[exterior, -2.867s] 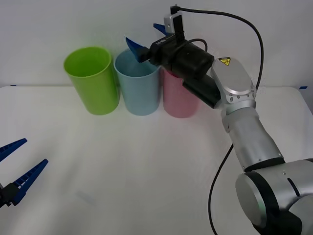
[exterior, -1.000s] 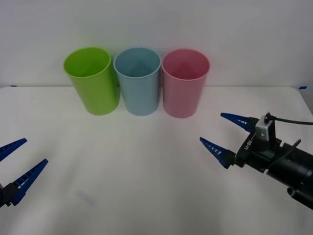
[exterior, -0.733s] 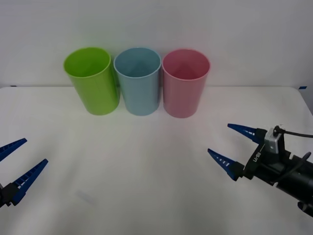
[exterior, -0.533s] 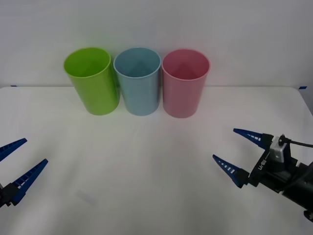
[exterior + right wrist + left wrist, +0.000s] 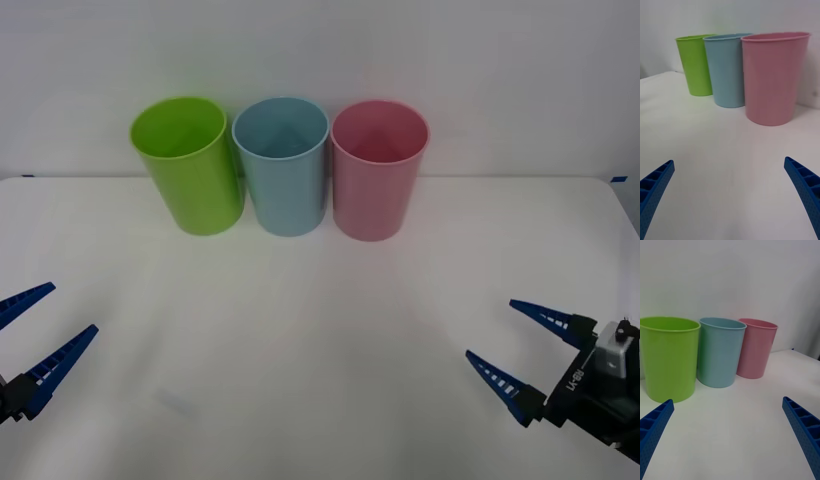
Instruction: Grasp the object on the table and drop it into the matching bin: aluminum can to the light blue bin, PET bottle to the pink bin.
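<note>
My right gripper (image 5: 533, 360), fingers spread and empty, hangs low at the table's (image 5: 320, 340) near right; the left gripper (image 5: 35, 340) idles, spread, near left. I see no can. Risk: misjudging completion, since the blue bin's (image 5: 285, 170) depths are hidden.

On my front feed I see a plain, pale grey-white wall (image 5: 500, 80) running the full width behind the workspace, bare and without seams. The table (image 5: 320, 330) is a flat white top whose far edge meets that wall in a straight line. I can make out a small blue mark (image 5: 620, 179) at the far right corner and another at the far left (image 5: 25, 175). Light is soft and even. A faint grey smudge (image 5: 175, 403) sits on the near left surface.
</note>
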`<control>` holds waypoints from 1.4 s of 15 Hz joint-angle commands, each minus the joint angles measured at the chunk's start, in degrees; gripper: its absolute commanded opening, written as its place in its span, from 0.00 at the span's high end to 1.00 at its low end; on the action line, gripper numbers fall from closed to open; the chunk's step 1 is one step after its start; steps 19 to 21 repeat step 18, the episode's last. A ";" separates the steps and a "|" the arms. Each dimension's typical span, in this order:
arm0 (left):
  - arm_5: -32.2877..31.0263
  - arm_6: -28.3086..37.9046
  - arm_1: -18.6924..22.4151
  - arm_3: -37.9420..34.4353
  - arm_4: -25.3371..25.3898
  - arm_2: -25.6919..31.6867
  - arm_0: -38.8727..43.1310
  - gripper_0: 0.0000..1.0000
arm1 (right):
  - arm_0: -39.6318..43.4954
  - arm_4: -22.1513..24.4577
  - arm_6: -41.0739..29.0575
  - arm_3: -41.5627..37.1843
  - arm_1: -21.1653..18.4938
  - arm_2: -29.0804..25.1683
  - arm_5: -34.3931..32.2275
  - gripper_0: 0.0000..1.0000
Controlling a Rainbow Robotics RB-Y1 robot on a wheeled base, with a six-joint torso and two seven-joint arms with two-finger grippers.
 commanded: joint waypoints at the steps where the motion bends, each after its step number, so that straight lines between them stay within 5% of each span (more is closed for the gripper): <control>1: 0.00 0.00 0.00 0.00 0.00 0.00 0.00 0.00 | 3.11 -1.61 0.00 0.18 1.52 -2.80 -1.81 0.00; 7: 0.00 0.00 0.00 0.00 0.00 0.00 0.00 0.00 | 5.92 -2.05 0.18 0.09 6.45 -6.84 -5.42 0.00; 21: 0.00 0.00 0.00 0.00 0.00 0.00 0.00 0.00 | 6.45 -1.87 1.23 0.18 6.45 -9.31 -6.21 0.00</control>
